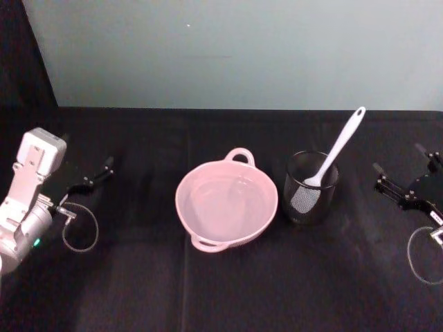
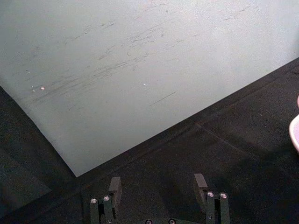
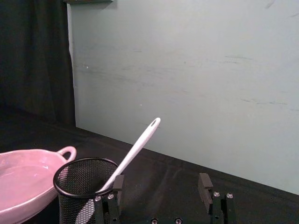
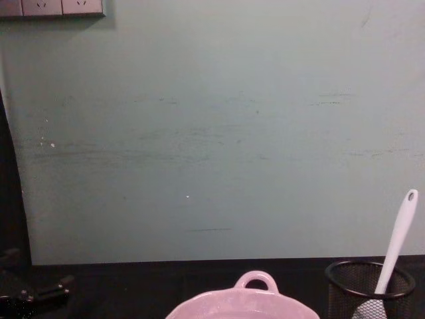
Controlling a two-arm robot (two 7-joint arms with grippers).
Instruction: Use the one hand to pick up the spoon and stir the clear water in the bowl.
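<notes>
bowl [image 1: 201,223] pale pink; spoon [image 1: 337,149] white; mesh cup [image 1: 297,211] blk; tablecloth [image 1: 228,290] blk

Backdrop, as I see it from the head view: a pale grey-green wall panel [image 1: 235,52] spans 10 to 2 o'clock, its face marked with faint scuffs and streaks. A black curtain [image 1: 24,52] hangs at its edge, toward 10 o'clock. A black cloth-covered table [image 1: 228,290] fills the near ground from 3 through 6 to 9 o'clock. On my chest view, white wall sockets [image 4: 52,7] sit at 11 o'clock.
</notes>
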